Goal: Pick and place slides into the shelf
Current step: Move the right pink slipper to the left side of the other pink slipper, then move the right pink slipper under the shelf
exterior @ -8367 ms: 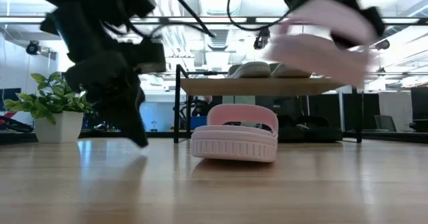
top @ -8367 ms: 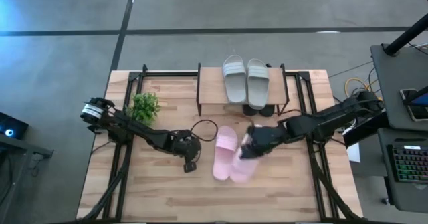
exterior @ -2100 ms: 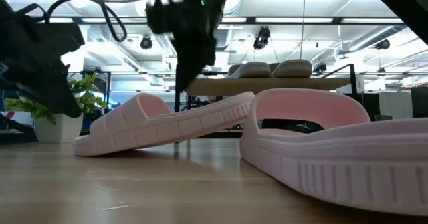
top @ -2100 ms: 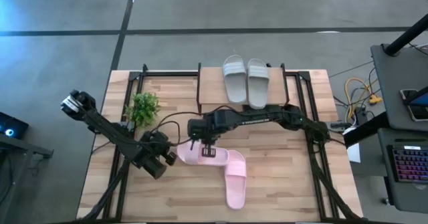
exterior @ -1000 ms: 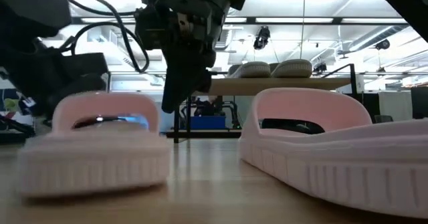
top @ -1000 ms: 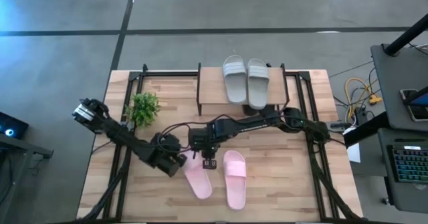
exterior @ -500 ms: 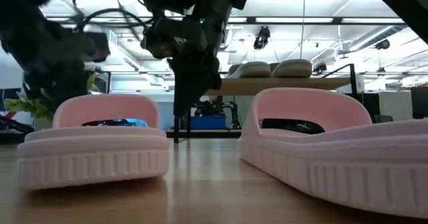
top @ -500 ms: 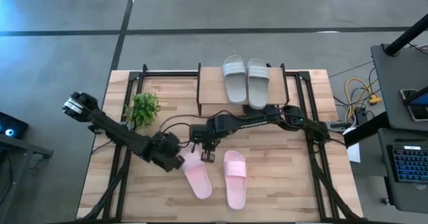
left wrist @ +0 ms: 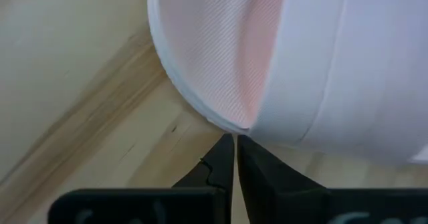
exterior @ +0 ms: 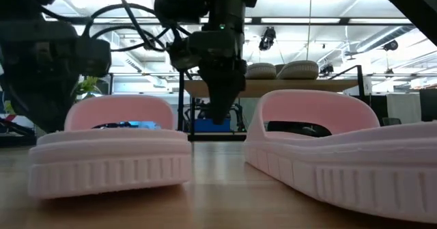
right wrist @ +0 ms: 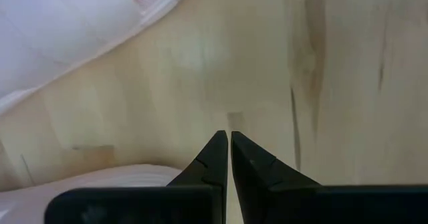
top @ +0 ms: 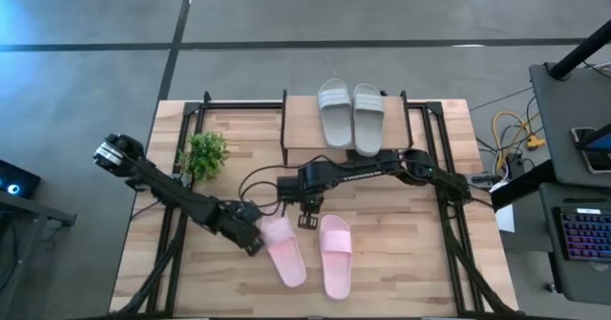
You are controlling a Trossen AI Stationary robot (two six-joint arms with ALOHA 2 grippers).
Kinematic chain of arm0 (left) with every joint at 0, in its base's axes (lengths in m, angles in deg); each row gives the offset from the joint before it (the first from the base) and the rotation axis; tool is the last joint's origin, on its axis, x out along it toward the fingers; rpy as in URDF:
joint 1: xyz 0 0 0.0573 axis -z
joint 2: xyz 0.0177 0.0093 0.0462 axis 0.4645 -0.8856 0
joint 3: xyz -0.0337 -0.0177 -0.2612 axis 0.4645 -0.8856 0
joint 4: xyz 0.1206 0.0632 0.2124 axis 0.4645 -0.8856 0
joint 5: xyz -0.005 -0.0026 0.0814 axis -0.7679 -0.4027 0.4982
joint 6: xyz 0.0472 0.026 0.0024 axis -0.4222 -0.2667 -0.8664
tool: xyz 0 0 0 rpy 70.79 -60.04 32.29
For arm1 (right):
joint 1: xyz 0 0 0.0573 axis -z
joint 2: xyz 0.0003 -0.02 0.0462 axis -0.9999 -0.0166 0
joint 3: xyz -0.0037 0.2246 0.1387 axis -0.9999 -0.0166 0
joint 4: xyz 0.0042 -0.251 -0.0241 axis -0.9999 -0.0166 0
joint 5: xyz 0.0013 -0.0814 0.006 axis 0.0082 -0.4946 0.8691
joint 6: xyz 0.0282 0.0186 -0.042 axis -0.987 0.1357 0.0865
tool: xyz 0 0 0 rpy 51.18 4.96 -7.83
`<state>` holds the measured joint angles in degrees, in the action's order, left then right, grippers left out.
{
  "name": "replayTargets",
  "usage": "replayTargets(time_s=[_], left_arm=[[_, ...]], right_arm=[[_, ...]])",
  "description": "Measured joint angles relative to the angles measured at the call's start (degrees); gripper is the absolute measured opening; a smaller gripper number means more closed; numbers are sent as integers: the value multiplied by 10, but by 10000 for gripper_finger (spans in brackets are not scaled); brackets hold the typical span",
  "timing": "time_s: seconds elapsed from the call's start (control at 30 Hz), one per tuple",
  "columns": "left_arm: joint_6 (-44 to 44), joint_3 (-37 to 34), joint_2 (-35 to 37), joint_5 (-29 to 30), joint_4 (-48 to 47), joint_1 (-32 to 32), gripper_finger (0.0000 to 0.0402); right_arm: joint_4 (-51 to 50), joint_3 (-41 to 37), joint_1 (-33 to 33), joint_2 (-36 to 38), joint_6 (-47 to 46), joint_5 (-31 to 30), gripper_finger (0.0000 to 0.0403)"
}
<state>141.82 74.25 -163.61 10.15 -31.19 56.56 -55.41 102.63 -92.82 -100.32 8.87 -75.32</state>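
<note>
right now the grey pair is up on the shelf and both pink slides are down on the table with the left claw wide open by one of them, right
Not quite: the left claw is shut, its fingers pressed together at the edge of the nearer pink slide, as the left wrist view shows. The rest holds: the grey pair is up on the shelf, and the other pink slide also lies on the table.

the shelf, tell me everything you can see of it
The shelf is a small low rack with a light wooden plank top on thin black metal legs, standing upright at the table's far edge, right of the plant. Two grey slides lie side by side on top. Something dark sits underneath, mostly hidden. No gripper touches it.
</note>
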Motion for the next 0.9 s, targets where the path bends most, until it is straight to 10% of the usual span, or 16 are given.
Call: replayTargets(time_s=[0.57, 0.9], left_arm=[[-81, 0, -48, 35, 85, -43, 6], [-90, 0, -34, 32, 31, -35, 6]], right_arm=[[21, 0, -26, 1, -28, 45, 13], [-35, 0, -26, 49, -79, -37, 13]])
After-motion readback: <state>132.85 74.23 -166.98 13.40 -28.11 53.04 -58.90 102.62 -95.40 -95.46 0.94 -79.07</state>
